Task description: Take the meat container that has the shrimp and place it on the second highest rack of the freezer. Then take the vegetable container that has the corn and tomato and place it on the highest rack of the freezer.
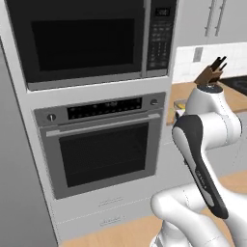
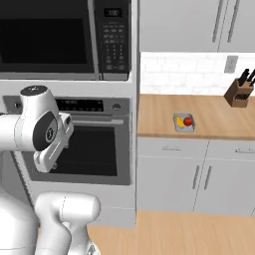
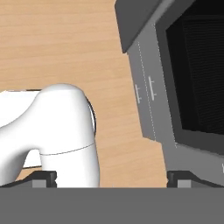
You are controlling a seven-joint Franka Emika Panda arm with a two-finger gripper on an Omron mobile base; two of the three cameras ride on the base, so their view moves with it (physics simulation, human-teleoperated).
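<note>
- The gripper [image 3: 112, 177] has its jaws spread as wide as they go, with nothing between them. Its tips sit at the two bottom corners of the hand view, which looks down at the wood floor [image 3: 65, 43] and the front of the oven [image 1: 103, 152] column.
- The arm is folded up close over the base, hand tucked by the oven, so I'd guess it's parked for driving and not reaching for anything yet.
- The vegetable container [image 2: 184, 122] sits near the front edge of the counter [image 2: 219, 117], off to the right of the oven column. The tomato [image 2: 188, 121] is inside it with the corn [image 2: 180, 122] just left of it, touching or nearly so; too small to tell.
- A knife block [image 2: 239, 92] stands at the far right of that counter, well apart from the tray.
- The microwave [image 1: 87, 41] is above the oven.
- My read: nothing moved yet. The meat tray goes first, so the base probably has to go find it and the freezer.
</note>
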